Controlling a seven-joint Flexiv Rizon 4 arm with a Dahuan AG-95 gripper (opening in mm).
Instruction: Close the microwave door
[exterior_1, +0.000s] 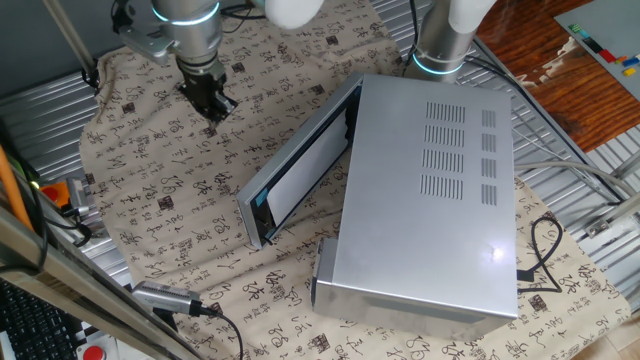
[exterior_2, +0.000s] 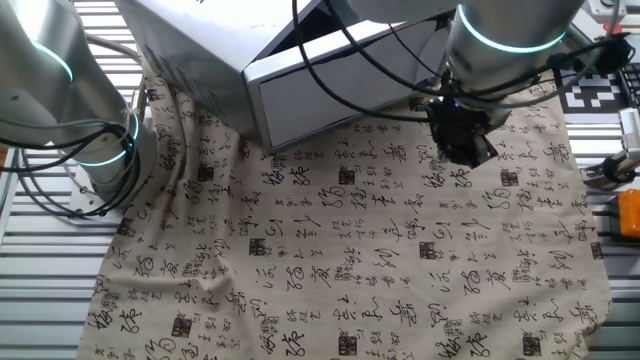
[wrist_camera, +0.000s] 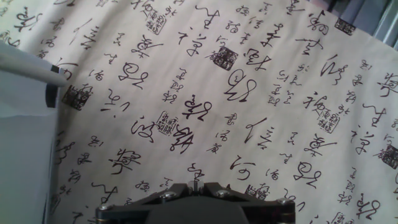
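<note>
Clearly the door (exterior_1: 300, 165) stands ajar at centre frame, swung out from the microwave (exterior_1: 430, 200) on the cloth (exterior_1: 150, 180). Upper left, the gripper (exterior_1: 212, 103) hovers apart, fingers seemingly narrow and empty. Approach step: next, reach the door's outer face and push.

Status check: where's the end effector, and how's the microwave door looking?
End effector empty, off the door, over the cloth. Microwave door partly open, swung out from the microwave. Nothing seen between end effector and door.
</note>
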